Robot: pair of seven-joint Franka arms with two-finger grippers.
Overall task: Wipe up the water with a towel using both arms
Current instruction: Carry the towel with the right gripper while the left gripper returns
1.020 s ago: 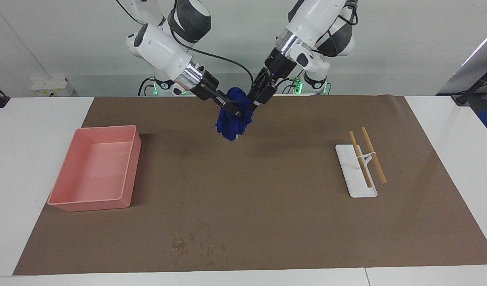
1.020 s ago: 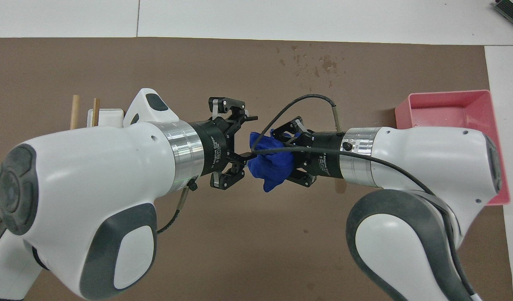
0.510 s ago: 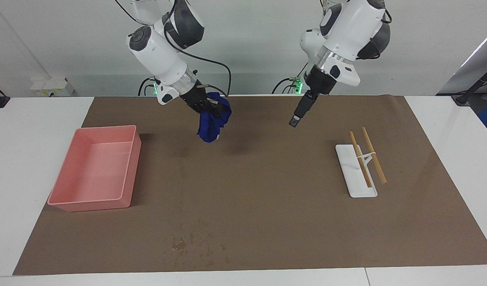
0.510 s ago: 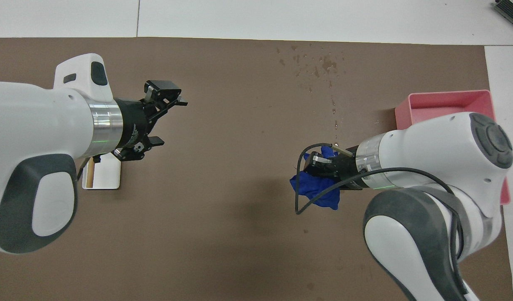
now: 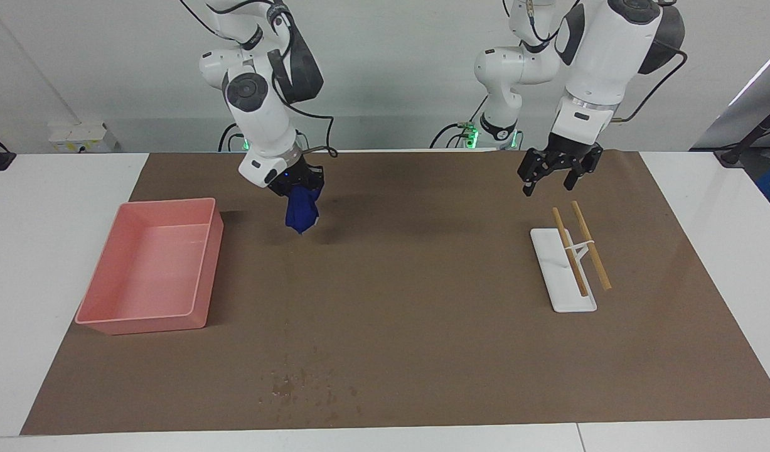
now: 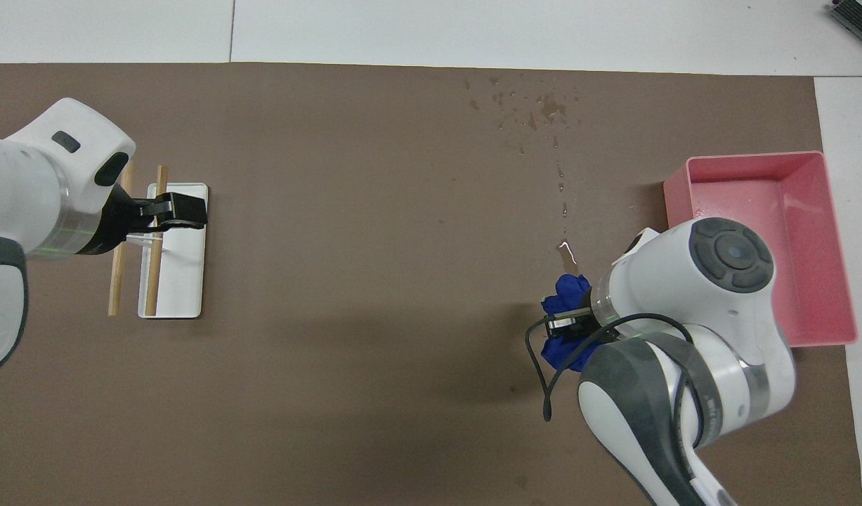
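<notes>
- The towel [image 5: 301,215] hangs bunched, long axis vertical, clamped in the right end effector [image 5: 299,188].
- The left end effector [image 5: 557,172], fingers apart, has released it and swung away over the tray [image 5: 570,300].

The royal-blue towel [image 5: 302,213] hangs bunched and limp from the right gripper [image 5: 296,187], over the brown mat toward the right arm's end, just beside the pink bin [image 5: 152,273].

From overhead, the right arm's wrist [image 6: 683,295] hides the right gripper's fingers and part of the blue towel [image 6: 567,295], the left arm [image 6: 44,197] covers part of the wooden sticks [image 6: 153,274] on the white tray [image 6: 185,281], and both arms' bases fall outside the picture.
</notes>
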